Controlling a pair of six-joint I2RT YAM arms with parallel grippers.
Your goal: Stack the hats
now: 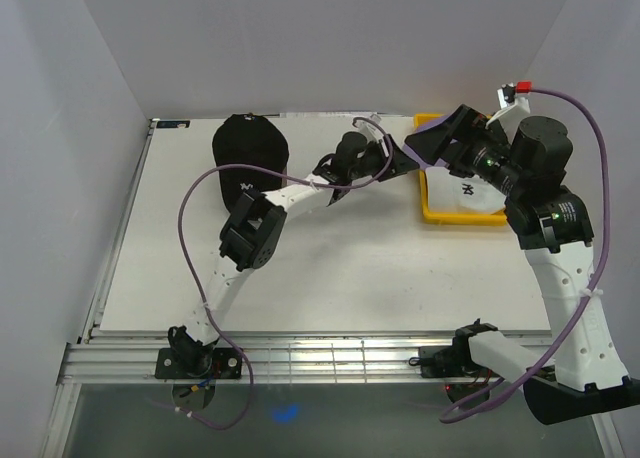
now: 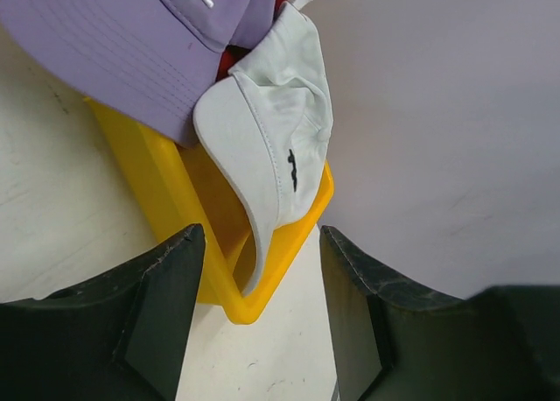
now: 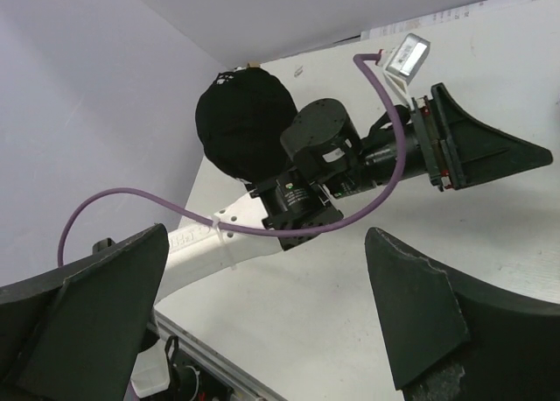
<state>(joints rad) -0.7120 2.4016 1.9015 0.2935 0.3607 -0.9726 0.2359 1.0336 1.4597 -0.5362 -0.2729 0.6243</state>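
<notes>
On the table's [image 1: 330,268] far right you have a yellow bin [image 2: 149,169]. A lavender cap [image 2: 122,42] overhangs its rim, a white cap [image 2: 280,112] lies beside it, and a dark red cap [image 2: 229,61] peeks between them. The black cap [image 1: 250,150] sits back left. Your left gripper [image 2: 262,243] is parted and empty, just short of the bin. Your right gripper [image 3: 262,278] gapes wide, holding nothing.

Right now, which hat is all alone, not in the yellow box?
The black fabric cap, alone on the white table; the lavender cap and white cap lie in the yellow plastic bin.

hats [image 1: 250,150] 4: black [image 3: 241,125], lavender [image 2: 131,42], white [image 2: 271,130], red [image 2: 229,59] | yellow bin [image 2: 149,156] 1
</notes>
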